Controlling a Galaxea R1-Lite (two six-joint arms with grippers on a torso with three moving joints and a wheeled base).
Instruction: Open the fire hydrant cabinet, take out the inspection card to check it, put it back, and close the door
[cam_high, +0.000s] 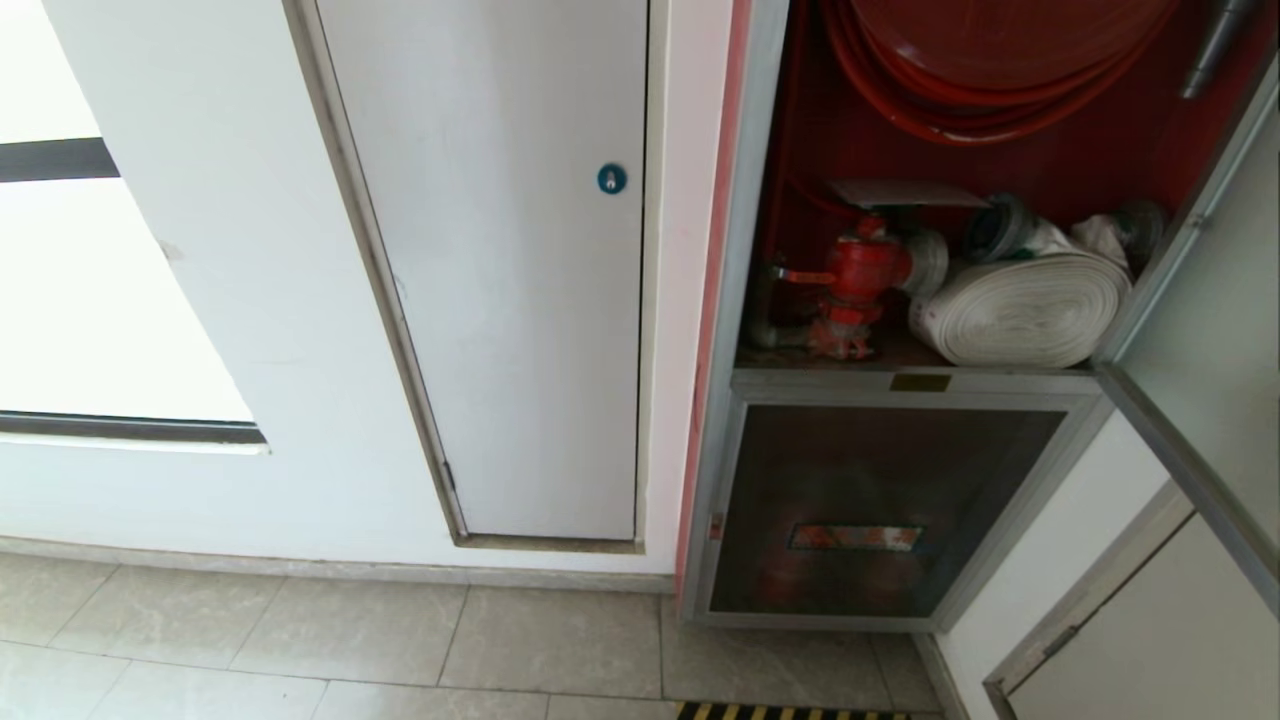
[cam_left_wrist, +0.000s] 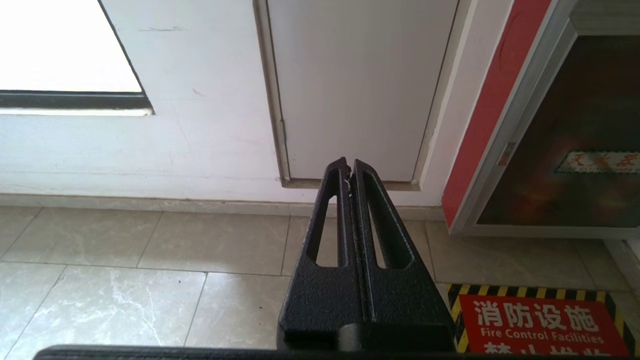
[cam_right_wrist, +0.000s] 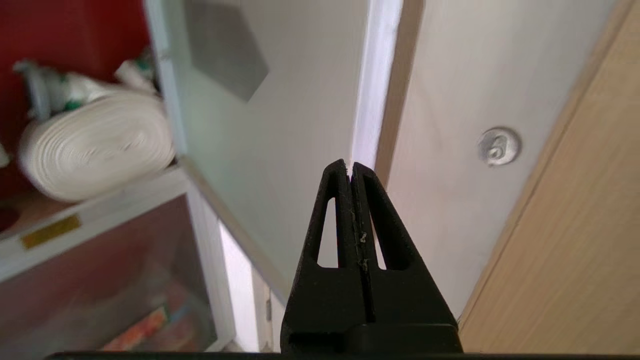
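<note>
Grey marble floor tiles (cam_high: 300, 640) meet a white wall. Right gripper (cam_right_wrist: 350, 167), clenched and empty, faces the swung-open glass door (cam_right_wrist: 280, 150) with silver aluminium frame. Beyond, red fire hydrant cabinet (cam_high: 800, 150) shows rolled white hose (cam_high: 1020, 310), red valve (cam_high: 860, 270). Left gripper (cam_left_wrist: 349, 165) clenched near floor, before plain white panel (cam_high: 520, 300).

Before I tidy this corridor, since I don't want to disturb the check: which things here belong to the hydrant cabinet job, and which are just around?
Job: cabinet, open; its door, swung out right; right hand, shut, empty, near the door. Card visible, flat on the red valve.

Around: white panel with blue lock; floor sign; left hand, shut, idle.
</note>
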